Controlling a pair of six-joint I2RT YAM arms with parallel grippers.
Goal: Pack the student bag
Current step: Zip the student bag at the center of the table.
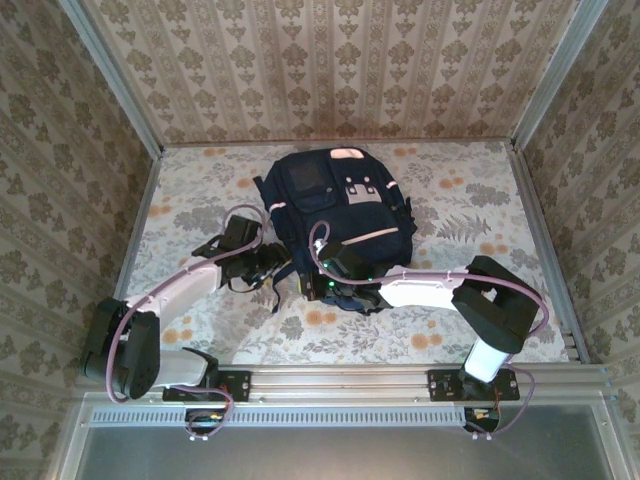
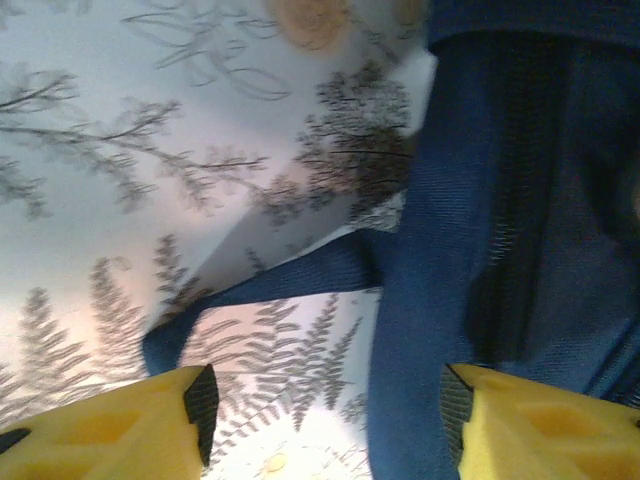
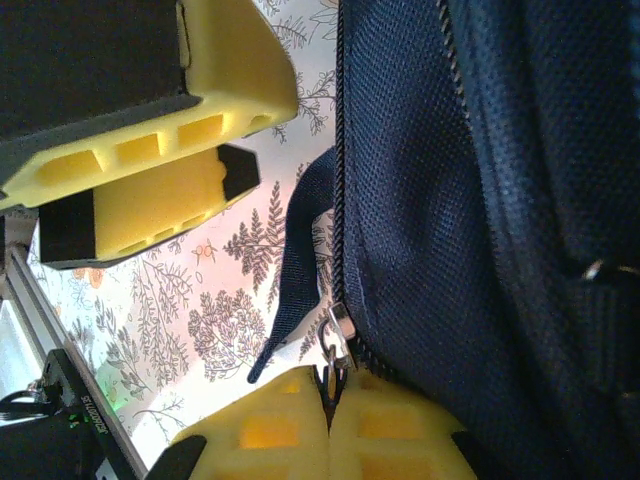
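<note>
The student bag (image 1: 335, 215), navy blue with pale stripe trim and white buckle patches, lies in the middle of the floral table. My right gripper (image 3: 328, 400) is at the bag's near left corner. Its yellow fingers are shut on the metal zipper pull (image 3: 335, 335) at the end of the zip line (image 3: 343, 150). My left gripper (image 2: 328, 410) stands open just left of the bag. The bag's blue edge runs between its fingers (image 2: 540, 425), close to the right one, with a gap on both sides. From above, the left gripper (image 1: 272, 262) and the right gripper (image 1: 322, 280) sit side by side.
A thin strap (image 2: 280, 285) loops across the floral cloth (image 2: 120, 150) left of the bag. The left gripper's yellow fingers (image 3: 180, 130) hang close beside the right gripper. Patterned walls and metal rails (image 1: 400, 378) enclose the table.
</note>
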